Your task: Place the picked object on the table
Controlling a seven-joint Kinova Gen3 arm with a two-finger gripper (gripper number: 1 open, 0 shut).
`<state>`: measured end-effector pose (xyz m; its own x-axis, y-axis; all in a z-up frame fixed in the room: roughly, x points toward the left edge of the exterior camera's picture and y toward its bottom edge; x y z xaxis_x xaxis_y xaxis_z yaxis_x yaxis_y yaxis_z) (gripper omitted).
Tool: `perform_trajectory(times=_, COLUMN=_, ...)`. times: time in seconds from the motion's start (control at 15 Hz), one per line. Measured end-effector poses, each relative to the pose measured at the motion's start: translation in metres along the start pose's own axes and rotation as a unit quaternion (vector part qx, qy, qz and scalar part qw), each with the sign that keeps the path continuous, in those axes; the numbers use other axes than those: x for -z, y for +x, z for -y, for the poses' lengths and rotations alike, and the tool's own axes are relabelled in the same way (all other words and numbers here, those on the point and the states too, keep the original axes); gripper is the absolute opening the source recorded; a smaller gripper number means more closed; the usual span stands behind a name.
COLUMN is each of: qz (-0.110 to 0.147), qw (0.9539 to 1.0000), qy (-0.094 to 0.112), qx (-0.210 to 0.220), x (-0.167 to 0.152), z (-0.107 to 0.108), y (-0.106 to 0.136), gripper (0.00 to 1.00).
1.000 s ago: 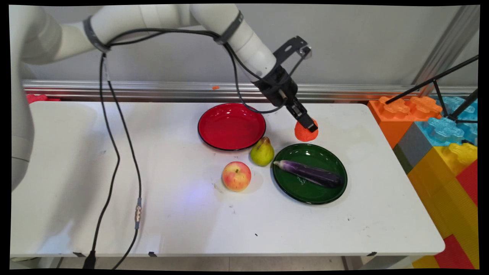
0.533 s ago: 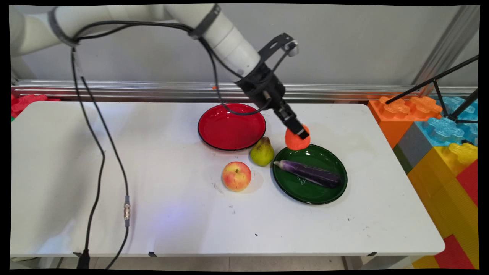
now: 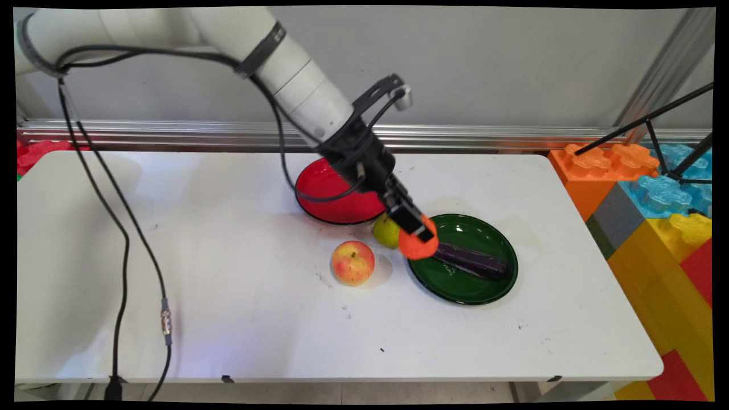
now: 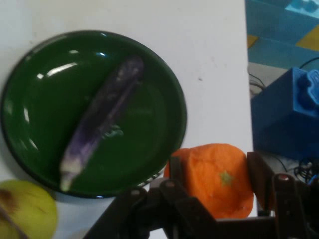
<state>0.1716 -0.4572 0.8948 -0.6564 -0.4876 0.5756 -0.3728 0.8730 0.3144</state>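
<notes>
Hand view: gripper (image 4: pixel 214 186) grips orange fruit (image 4: pixel 219 179).

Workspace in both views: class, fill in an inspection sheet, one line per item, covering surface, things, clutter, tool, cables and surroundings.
Surface: white table, some small dark marks.
Things: orange fruit in the tool, above the green plate rim; purple eggplant lies in that plate; red plate bare; pear between the plates; apple nearer the camera.
Clutter: nothing seen.
Tool: shut on the orange fruit.
Cables: black cables hang from the arm.
Surroundings: grey wall; big toy blocks at the right; black tripod.
</notes>
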Motion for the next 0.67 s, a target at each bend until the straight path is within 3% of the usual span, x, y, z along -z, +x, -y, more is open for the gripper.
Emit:
perform_trajectory(times=0.33, qz=0.004, qw=0.9999, qy=-0.012, qx=0.0, x=-0.018, z=-0.015, y=-0.024, gripper=0.0)
perform_trajectory(times=0.67, qz=0.01, qw=0.9999, qy=-0.003, qx=-0.008, x=-0.05, z=-0.016, y=-0.047, gripper=0.0)
